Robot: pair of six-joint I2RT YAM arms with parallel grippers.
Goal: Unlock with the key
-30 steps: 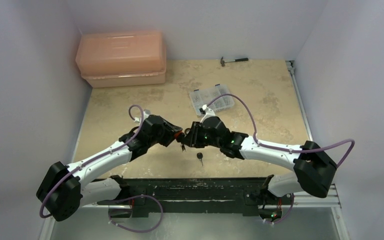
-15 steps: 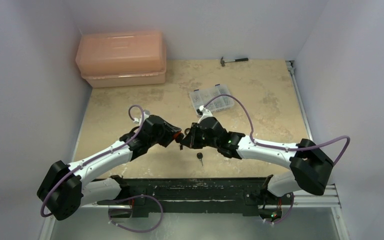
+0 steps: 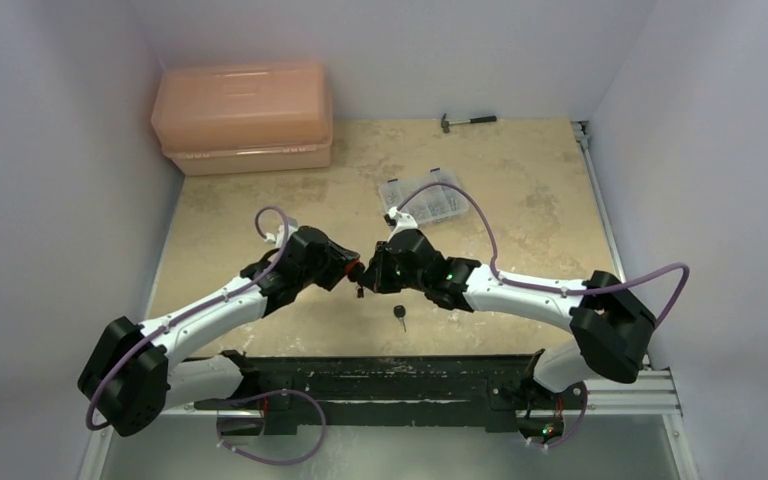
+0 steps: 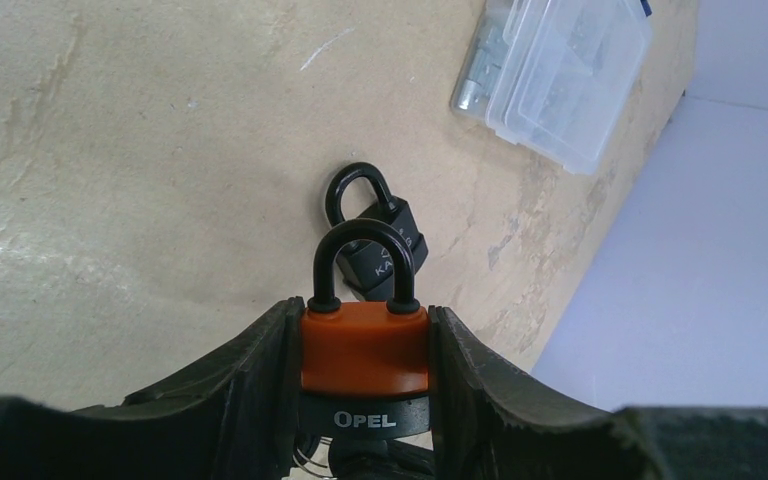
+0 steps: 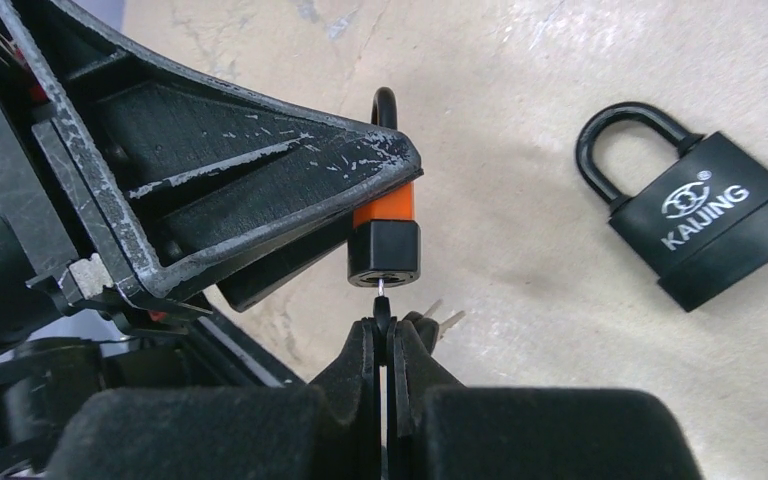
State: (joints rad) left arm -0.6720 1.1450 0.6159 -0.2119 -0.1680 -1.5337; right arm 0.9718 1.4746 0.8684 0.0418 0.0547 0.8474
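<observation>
A pink box (image 3: 243, 117) sits at the far left of the table (image 3: 520, 230), against the wall. From the near edge the two arms reach in and meet nose to nose at mid-table. The left gripper (image 4: 365, 310) is clamped on an orange padlock (image 4: 365, 350), one finger pressed to each side of its body. The lock's black shackle points away from the wrist and is seated at both ends, and its black base reads OPEL.

On the table just beyond the orange padlock lies a black padlock (image 5: 720, 215), flat on its side, its shackle also closed.

Facing the left gripper, the right gripper (image 5: 385, 335) has its fingers pressed together on a key's black head. The blade's tip meets the underside of the orange padlock at the keyhole. Whether it has gone in cannot be told. More keys (image 5: 442, 320) show just behind the right fingertips, partly hidden.

The key (image 3: 400, 314), small and black-headed, lies alone on the table. It is just near of the meeting grippers and a little to their right, touched by neither.

Farther right and back rests a clear organizer (image 4: 560, 70). A hammer (image 3: 468, 120) lies at the far edge by the wall.
</observation>
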